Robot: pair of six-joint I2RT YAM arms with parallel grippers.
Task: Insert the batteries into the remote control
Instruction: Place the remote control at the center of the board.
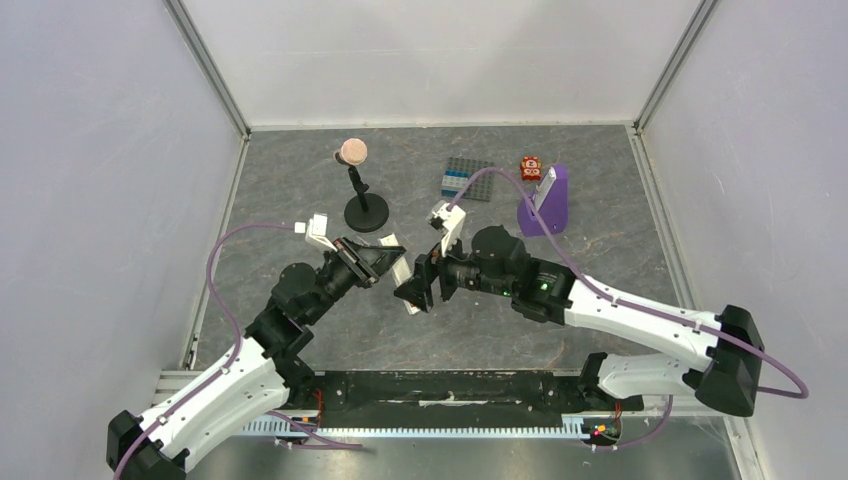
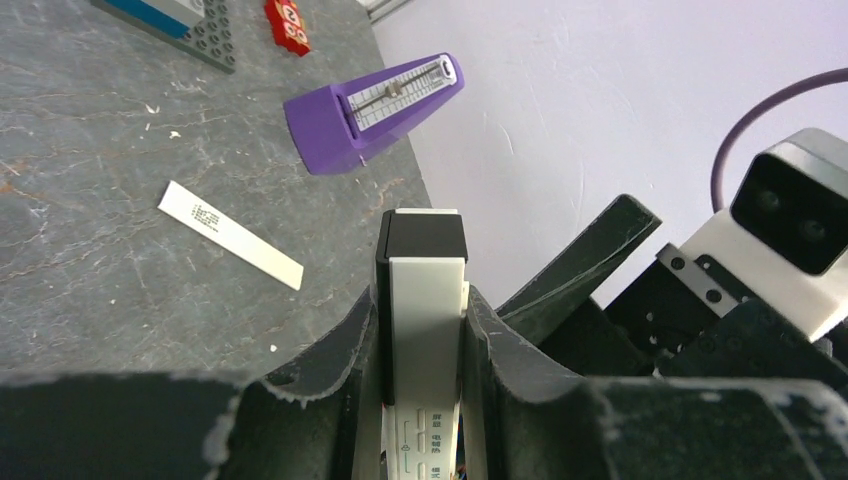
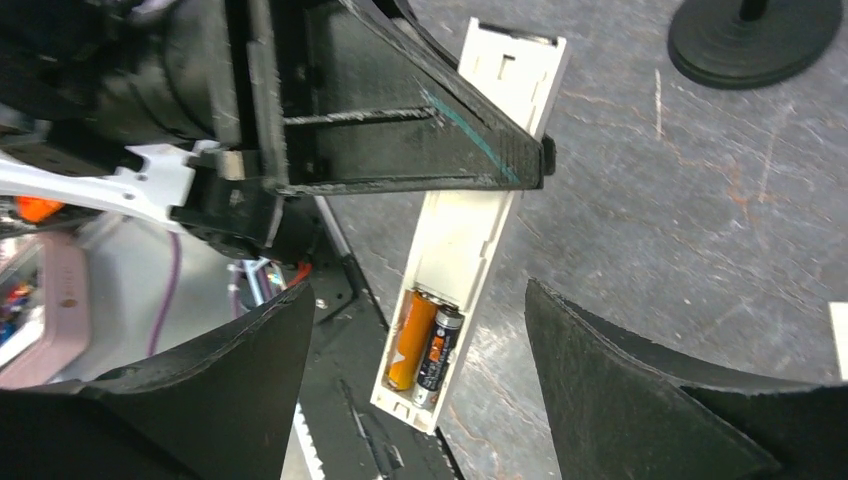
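My left gripper (image 2: pixel 421 296) is shut on the remote control (image 2: pixel 427 330), a slim white bar held in the air. In the right wrist view the remote control (image 3: pixel 470 225) shows its open back, crossed by a left finger (image 3: pixel 420 130). Both batteries lie side by side in the recess at its lower end: the orange one (image 3: pixel 409 342) and the dark grey one (image 3: pixel 438 348). My right gripper (image 3: pixel 415 300) is open, its fingers wide apart on either side of that end and touching nothing. From above, the left gripper (image 1: pixel 383 265) and right gripper (image 1: pixel 412 290) meet mid-table.
A thin white strip (image 2: pixel 230 235) lies flat on the table beside the left gripper. Farther back stand a purple wedge stand (image 1: pixel 545 205), a small red toy (image 1: pixel 530 167), a grey studded plate (image 1: pixel 468 178) and a black round-based stand with a pink ball (image 1: pixel 362 200).
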